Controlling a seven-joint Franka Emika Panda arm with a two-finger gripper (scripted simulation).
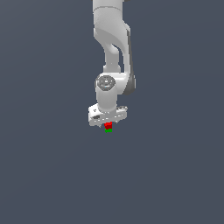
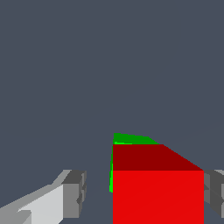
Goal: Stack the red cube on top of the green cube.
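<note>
The red cube sits directly on top of the green cube, just under the white hand in the exterior view. In the wrist view the red cube fills the space between the fingers, and only a sliver of the green cube shows behind and beside it. My gripper straddles the red cube with its jaws apart. One finger stands clear of the cube with a visible gap. The other finger is right at the cube's side. In the exterior view the gripper hangs straight down over the stack.
The cubes rest on a plain dark grey floor. The white arm rises from the stack toward the top of the exterior view.
</note>
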